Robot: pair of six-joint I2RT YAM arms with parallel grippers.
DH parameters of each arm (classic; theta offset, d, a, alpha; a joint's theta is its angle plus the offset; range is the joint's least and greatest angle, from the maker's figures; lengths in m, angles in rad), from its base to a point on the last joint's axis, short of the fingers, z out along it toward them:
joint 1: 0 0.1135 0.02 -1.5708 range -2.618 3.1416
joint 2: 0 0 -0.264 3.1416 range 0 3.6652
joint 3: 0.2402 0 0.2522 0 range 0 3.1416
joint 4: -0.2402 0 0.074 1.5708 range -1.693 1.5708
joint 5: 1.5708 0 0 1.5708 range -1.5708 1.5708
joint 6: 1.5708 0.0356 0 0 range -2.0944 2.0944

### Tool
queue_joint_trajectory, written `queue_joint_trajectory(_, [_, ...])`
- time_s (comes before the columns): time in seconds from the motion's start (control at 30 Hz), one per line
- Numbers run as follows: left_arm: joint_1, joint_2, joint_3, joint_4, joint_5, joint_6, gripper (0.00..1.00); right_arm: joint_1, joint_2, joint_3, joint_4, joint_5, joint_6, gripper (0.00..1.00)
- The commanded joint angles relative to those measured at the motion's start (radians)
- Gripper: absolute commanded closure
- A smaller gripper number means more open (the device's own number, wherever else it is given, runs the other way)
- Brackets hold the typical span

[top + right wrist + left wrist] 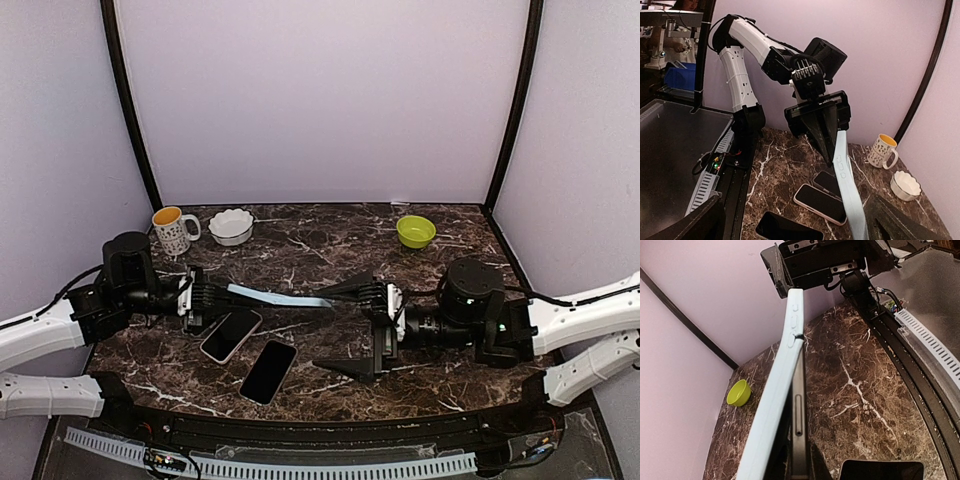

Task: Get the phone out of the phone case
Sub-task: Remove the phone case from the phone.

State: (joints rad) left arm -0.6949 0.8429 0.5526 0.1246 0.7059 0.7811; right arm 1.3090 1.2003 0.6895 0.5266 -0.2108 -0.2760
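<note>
The left fingers (203, 294) are clamped on one end of a phone whose light blue case is partly peeled away, holding it edge-up above the table (450, 375), left of the middle, with its length running left to right. The other end of the phone case reaches in between the right fingers (352, 287), which stand wide apart; it lies just beside the far one, and I cannot tell if they touch. In the left wrist view the dark edge of the phone (799, 410) sits against the case near the clamped end, while the case's free end runs on past it.

Below the case, a phone in a pale cover (230, 335) and a black phone (268, 372) lie flat, and a third phone (205, 326) is partly hidden. A spotted mug (172, 230) and a white bowl (231, 226) stand far left, and a green bowl (415, 231) far right.
</note>
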Motion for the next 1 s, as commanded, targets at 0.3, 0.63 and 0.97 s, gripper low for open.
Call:
queue_joint_trajectory(0.3, [0.000, 0.058, 0.099, -0.049, -0.040, 0.272, 1.00, 0.010, 0.004, 0.238, -0.450, 0.354, 0.397, 0.01])
queue_joint_trajectory(0.63, [-0.028, 0.127, 0.181, -0.166, -0.118, 0.500, 1.00, 0.002, 0.225, 0.604, -0.829, 0.247, 0.521, 0.01])
queue_joint_trajectory(0.97, [-0.124, 0.113, 0.094, -0.058, -0.140, 0.524, 1.00, -0.099, 0.408, 0.856, -1.118, 0.006, 0.613, 0.01])
